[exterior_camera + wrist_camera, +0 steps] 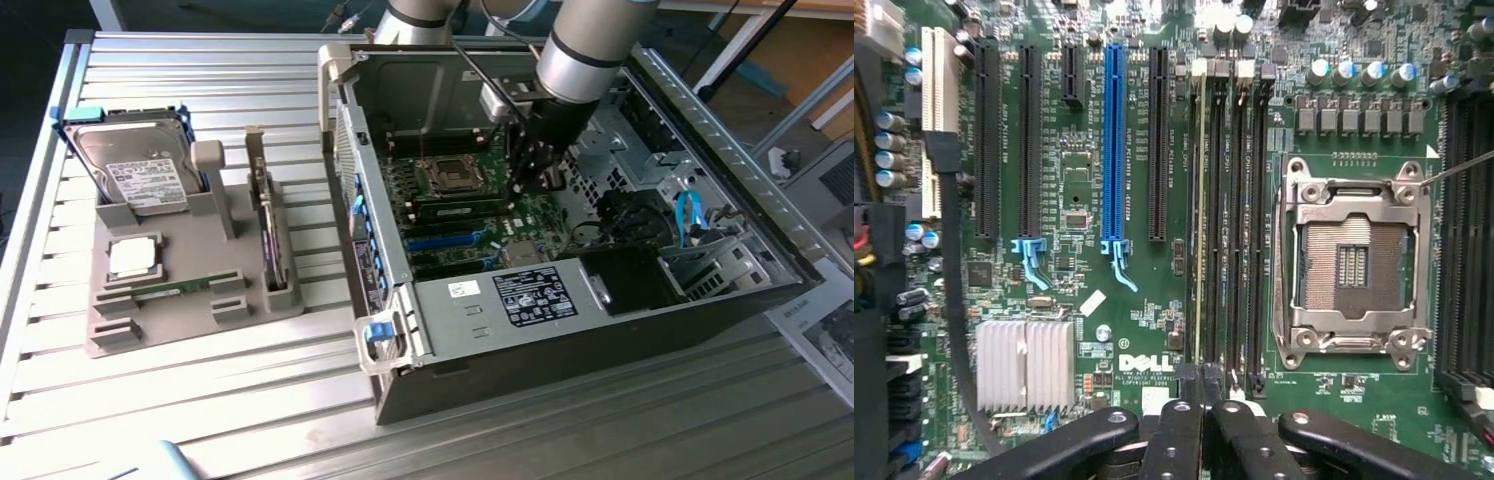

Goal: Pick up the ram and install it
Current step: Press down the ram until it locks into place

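With jaws clenched, the gripper [1204, 400] sits over the motherboard's [1084, 180] memory slots, where the ram [1201, 220] stands edge-on in its slot, apparently positioned to press it home.

Below my black gripper [1204, 420] a green motherboard [1084, 150], one blue slot [1114, 140], a silver-grey finned heatsink [1024, 365]

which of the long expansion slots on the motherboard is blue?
The blue slot, with a blue latch at its end. The long slots beside it are black, and the slot near the board edge is white.
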Robot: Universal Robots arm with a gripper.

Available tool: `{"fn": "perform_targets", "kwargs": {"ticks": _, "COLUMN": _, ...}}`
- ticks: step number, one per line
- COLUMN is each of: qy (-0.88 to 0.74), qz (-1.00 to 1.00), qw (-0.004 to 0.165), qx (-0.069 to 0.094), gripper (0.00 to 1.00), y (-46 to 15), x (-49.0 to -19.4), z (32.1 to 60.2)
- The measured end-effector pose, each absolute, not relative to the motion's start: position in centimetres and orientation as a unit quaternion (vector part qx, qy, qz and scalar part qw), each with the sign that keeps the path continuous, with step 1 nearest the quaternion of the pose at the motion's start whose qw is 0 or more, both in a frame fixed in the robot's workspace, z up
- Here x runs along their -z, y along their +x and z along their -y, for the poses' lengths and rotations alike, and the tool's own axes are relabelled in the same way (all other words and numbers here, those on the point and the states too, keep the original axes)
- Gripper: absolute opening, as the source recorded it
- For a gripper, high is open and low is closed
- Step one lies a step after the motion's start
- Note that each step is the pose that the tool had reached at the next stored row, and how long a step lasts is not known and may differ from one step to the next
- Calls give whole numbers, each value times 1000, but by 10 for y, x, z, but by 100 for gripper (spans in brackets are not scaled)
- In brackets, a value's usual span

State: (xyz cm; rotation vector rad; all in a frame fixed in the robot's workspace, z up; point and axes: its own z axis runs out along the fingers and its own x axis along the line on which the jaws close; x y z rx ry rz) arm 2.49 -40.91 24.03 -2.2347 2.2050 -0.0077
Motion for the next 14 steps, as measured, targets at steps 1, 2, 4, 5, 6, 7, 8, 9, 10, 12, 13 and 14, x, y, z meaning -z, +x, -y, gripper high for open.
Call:
{"fn": "perform_targets", "kwargs": {"ticks": 1, "qy": -712, "qz": -702, "qw": 1, "qx": 2, "gripper": 10, "y": 25, "x": -244, "z": 409}}
{"fn": "perform_targets", "kwargs": {"ticks": 2, "qy": -712, "qz": -702, "qw": 1, "qx": 3, "gripper": 10, "y": 25, "x": -248, "z": 409}}
{"fn": "perform_targets", "kwargs": {"ticks": 4, "qy": -712, "qz": -702, "qw": 1, "qx": 3, "gripper": 10, "y": 25, "x": -257, "z": 409}}
{"fn": "perform_targets", "kwargs": {"ticks": 5, "qy": -712, "qz": -702, "qw": 1, "qx": 2, "gripper": 10, "y": 25, "x": -260, "z": 409}}
{"fn": "perform_targets", "kwargs": {"ticks": 6, "qy": -712, "qz": -702, "qw": 1, "qx": 3, "gripper": 10, "y": 25, "x": -266, "z": 409}}
{"fn": "perform_targets", "kwargs": {"ticks": 7, "qy": -712, "qz": -702, "qw": 1, "qx": 2, "gripper": 10, "y": 25, "x": -271, "z": 409}}
{"fn": "perform_targets", "kwargs": {"ticks": 8, "qy": -712, "qz": -702, "qw": 1, "qx": 3, "gripper": 10, "y": 25, "x": -276, "z": 409}}
{"fn": "perform_targets", "kwargs": {"ticks": 9, "qy": -712, "qz": -702, "qw": 1, "qx": 3, "gripper": 10, "y": 25, "x": -277, "z": 409}}
{"fn": "perform_targets", "kwargs": {"ticks": 10, "qy": -712, "qz": -702, "qw": 1, "qx": 2, "gripper": 10, "y": 24, "x": -277, "z": 409}}
{"fn": "perform_targets", "kwargs": {"ticks": 12, "qy": -712, "qz": -702, "qw": 1, "qx": 3, "gripper": 10, "y": 19, "x": -277, "z": 409}}
{"fn": "perform_targets", "kwargs": {"ticks": 13, "qy": -712, "qz": -702, "qw": 1, "qx": 3, "gripper": 10, "y": 17, "x": -277, "z": 409}}
{"fn": "perform_targets", "kwargs": {"ticks": 14, "qy": -712, "qz": -702, "qw": 1, "qx": 3, "gripper": 10, "y": 13, "x": -277, "z": 409}}
